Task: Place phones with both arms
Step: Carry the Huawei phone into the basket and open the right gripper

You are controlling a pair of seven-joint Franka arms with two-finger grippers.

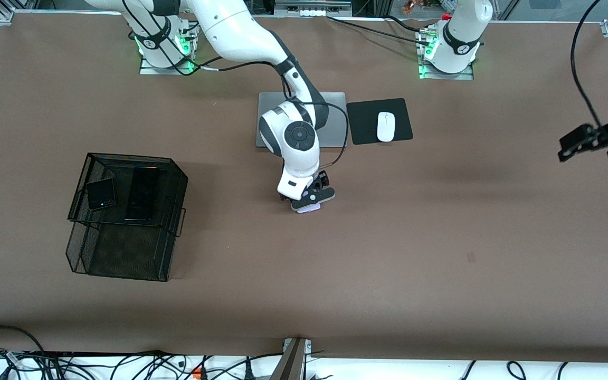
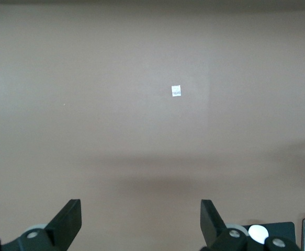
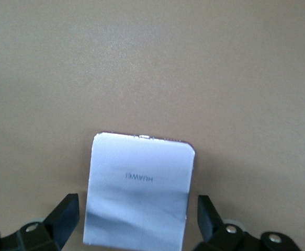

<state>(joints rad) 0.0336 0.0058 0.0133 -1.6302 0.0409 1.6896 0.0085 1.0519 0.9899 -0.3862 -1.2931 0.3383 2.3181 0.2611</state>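
The white-lavender phone (image 1: 310,209) lies flat on the brown table near its middle. My right gripper (image 1: 310,201) is low over it and open. In the right wrist view the phone (image 3: 139,188) lies between the two fingers with a small gap on each side of the gripper (image 3: 137,222). The small squarish black phone (image 1: 101,193) and the longer black slab (image 1: 143,193) lie side by side on the upper tier of a black mesh tray (image 1: 83,174). My left gripper (image 1: 573,145) waits open and empty, raised over the left arm's end of the table; the left wrist view (image 2: 140,222) shows mostly bare table under it.
A grey laptop (image 1: 335,119) lies partly under the right arm, farther from the front camera than the white-lavender phone. Beside it a white mouse (image 1: 386,126) sits on a black pad (image 1: 367,121). The mesh tray has a lower tier (image 1: 119,256) nearer the camera.
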